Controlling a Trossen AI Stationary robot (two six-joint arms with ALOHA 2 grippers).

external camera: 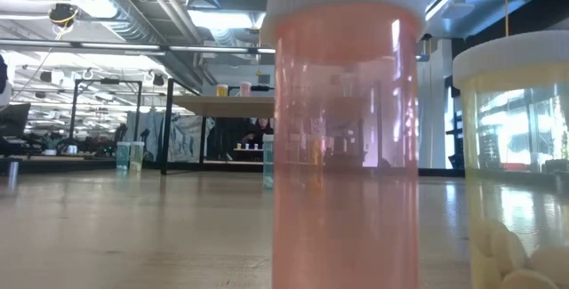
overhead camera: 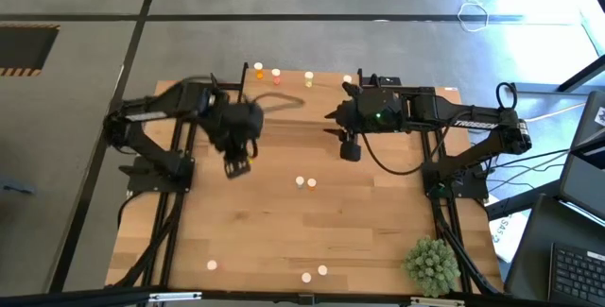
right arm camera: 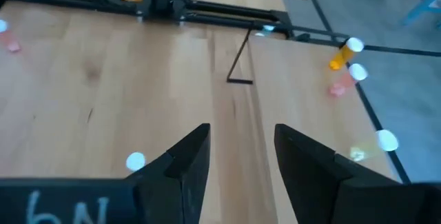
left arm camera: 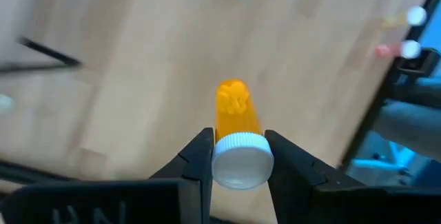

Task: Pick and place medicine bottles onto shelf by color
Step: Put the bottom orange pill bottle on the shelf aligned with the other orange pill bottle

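Note:
My left gripper (overhead camera: 236, 165) hovers over the table's left middle, shut on an orange medicine bottle (left arm camera: 234, 108) with a white cap. My right gripper (right arm camera: 242, 156) is open above the table's far middle, with only bare wood between its fingers. Further bottles stand along the far edge (overhead camera: 276, 74), in the table's middle (overhead camera: 306, 184) and near the front edge (overhead camera: 315, 273). In the low view a pink bottle (external camera: 347, 138) and a pale yellow one (external camera: 520, 164) stand close to the camera. The shelf (external camera: 227, 105) stands on black legs behind them, with small bottles on top. My left gripper pinches the orange bottle by its white cap (left arm camera: 240, 160), one finger (left arm camera: 201, 156) on each side of the cap. The fingers come from above, and the orange body points away from them toward the tabletop. The bottle is lifted clear of the table.
A spiky green plant ball (overhead camera: 433, 264) sits at the table's near right corner. Two pale green bottles (external camera: 130, 154) stand far off at the left of the low view. Cables trail over the table's right edge. Bare wood (overhead camera: 284, 227) lies between the middle bottles and the front ones.

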